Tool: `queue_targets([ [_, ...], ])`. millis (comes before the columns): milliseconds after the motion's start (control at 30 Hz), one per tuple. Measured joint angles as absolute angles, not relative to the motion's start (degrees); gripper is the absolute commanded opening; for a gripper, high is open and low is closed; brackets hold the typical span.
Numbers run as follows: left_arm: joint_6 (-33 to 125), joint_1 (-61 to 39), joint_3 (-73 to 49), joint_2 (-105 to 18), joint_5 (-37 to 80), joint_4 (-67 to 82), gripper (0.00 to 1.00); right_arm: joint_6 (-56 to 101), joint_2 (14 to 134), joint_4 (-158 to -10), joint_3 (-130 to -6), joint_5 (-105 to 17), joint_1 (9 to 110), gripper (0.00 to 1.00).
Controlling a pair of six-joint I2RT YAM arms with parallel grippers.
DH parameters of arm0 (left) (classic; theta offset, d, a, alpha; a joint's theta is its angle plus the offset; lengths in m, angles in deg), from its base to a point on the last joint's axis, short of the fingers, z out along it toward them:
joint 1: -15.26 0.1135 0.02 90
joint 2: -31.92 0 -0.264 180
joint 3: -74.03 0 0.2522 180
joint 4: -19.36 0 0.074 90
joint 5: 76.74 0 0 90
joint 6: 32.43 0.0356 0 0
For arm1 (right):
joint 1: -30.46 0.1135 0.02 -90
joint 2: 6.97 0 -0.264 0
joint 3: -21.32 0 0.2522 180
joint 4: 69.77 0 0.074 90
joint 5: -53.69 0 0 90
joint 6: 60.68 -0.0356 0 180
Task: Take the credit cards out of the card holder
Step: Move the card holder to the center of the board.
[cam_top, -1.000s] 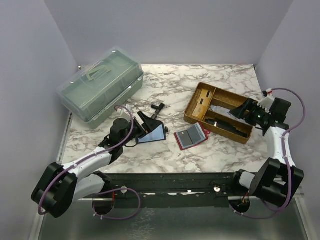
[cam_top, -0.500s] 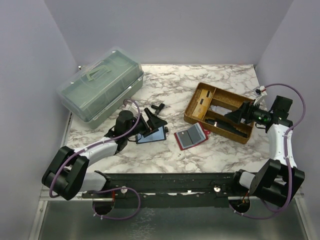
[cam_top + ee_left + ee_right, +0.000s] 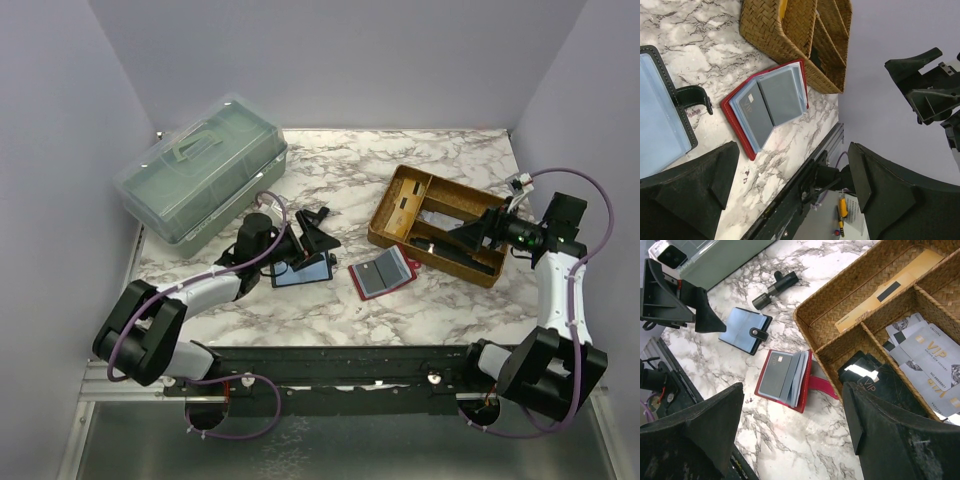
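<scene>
Red card holder (image 3: 734,124) open flat; grey credit cards (image 3: 781,95) inside, long axis along spine, near-far. L gripper (image 3: 316,234), R gripper (image 3: 472,235) wide, empty.

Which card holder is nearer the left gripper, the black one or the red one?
The black card holder, showing a light blue face, lies right beside the open left gripper. The red card holder lies farther right, near the wicker tray.
</scene>
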State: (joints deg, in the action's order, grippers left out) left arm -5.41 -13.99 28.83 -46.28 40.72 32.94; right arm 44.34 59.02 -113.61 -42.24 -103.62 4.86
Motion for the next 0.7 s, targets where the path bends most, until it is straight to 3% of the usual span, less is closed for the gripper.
queue_targets([
  [433,-6.22,-13.99,26.71,-48.79,42.45,32.06,0.99,44.19,56.53,-113.61,-41.96,-103.66,4.83,0.87],
  [700,-1.17,-14.23,22.33,-49.05,42.69,22.14,0.98,44.45,57.01,-113.61,-41.87,-103.81,4.83,0.87],
])
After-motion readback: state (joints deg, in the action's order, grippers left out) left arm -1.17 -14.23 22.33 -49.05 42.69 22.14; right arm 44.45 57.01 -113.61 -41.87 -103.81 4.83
